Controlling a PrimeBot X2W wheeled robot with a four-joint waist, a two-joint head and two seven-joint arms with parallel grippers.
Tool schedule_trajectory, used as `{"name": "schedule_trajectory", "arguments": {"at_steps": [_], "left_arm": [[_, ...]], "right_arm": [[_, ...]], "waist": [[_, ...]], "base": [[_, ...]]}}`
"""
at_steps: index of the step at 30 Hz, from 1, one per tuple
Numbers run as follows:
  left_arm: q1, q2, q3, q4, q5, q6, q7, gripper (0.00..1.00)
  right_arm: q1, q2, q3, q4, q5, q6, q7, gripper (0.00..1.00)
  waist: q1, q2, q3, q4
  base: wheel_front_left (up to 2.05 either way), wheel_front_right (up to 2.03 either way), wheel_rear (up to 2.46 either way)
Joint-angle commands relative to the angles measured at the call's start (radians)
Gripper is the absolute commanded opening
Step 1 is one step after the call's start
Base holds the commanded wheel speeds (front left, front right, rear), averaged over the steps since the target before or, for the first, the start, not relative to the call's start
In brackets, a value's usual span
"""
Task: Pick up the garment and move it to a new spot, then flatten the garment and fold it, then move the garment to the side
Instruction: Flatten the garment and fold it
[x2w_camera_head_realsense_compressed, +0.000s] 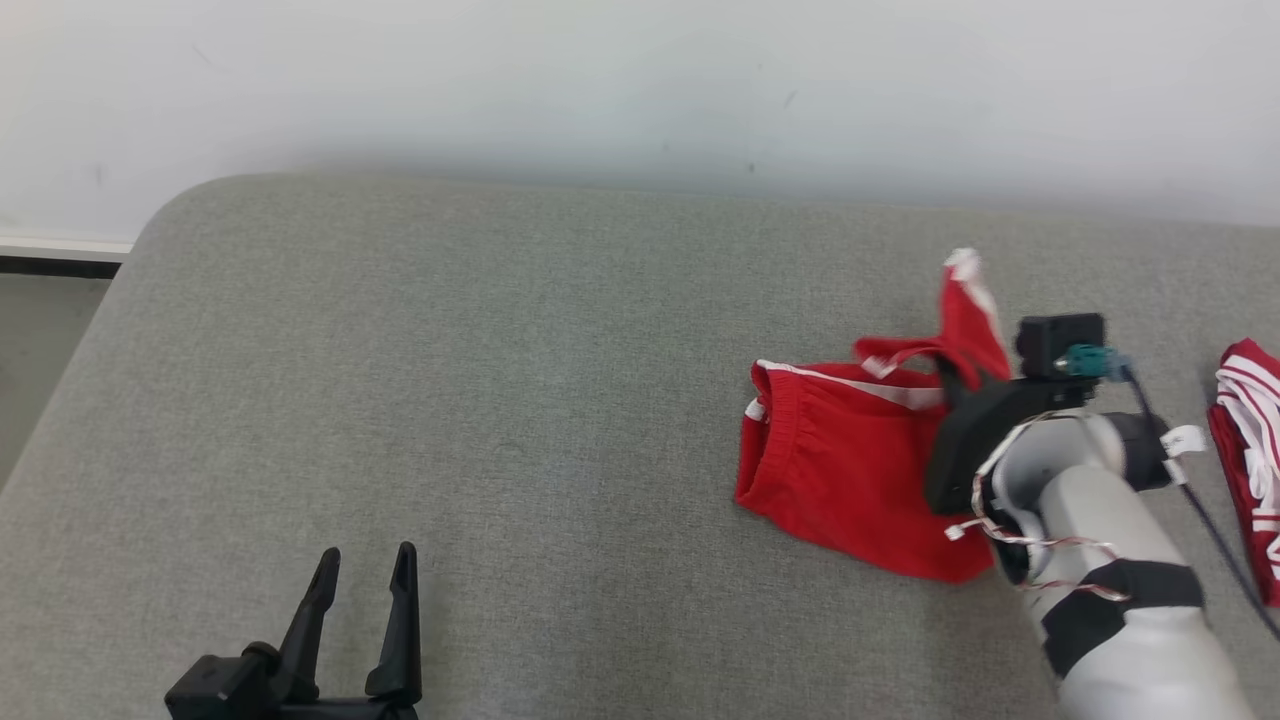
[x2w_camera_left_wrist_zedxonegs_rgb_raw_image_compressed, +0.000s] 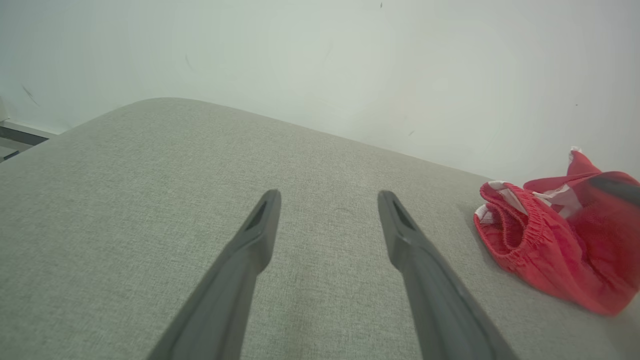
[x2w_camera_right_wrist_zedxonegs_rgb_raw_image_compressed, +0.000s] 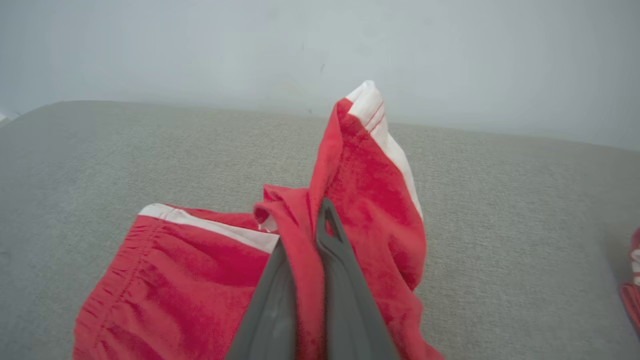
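On the right side of the grey padded surface, the red garment with white trim is seen lying crumpled, its elastic waistband turned to the left. One fold is pinched between the closed fingers of the right claw, and a white-edged tip is raised above them. At the near left, the left claw is held wide open and empty, well apart from the garment. Another red-and-white cloth is seen at the right edge.

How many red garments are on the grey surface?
2. One garment right of centre, pinched by the right gripper; a second garment at the right edge, partly cut off.
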Motion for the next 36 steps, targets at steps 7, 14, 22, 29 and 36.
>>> {"name": "schedule_trajectory", "arguments": {"at_steps": [7, 14, 22, 29, 36], "left_arm": [[0.016, 0.000, -0.014, 0.002, -0.015, 0.009, -0.002, 1.00], [0.021, 0.000, -0.025, 0.004, -0.019, 0.010, -0.002, 1.00], [0.027, 0.000, -0.033, 0.006, -0.024, 0.013, -0.002, 1.00], [0.025, 0.000, -0.035, 0.008, -0.024, 0.011, -0.002, 1.00], [0.018, 0.000, -0.018, 0.001, -0.022, 0.015, -0.002, 1.00]], "right_arm": [[0.073, 0.076, 0.049, -0.096, 0.010, -0.002, 0.077, 0.00], [0.091, 0.094, 0.087, -0.126, 0.024, -0.002, 0.095, 0.00], [0.104, 0.094, 0.188, -0.109, 0.098, -0.002, 0.152, 0.00], [0.082, 0.095, 0.240, -0.103, 0.205, -0.002, 0.133, 1.00], [0.039, 0.094, 0.164, -0.174, 0.323, -0.002, 0.001, 1.00]], "waist": [[0.0000, -0.0001, -0.009, 0.027], [0.0000, -0.0001, -0.012, 0.048], [0.0000, -0.0001, -0.017, 0.062], [0.0000, -0.0001, -0.015, 0.065], [0.0000, -0.0001, -0.015, 0.047]], "base": [[0.00, 0.00, 0.00], [0.00, 0.00, 0.00], [0.00, 0.00, 0.00], [0.00, 0.00, 0.00], [0.00, 0.00, 0.00]]}}
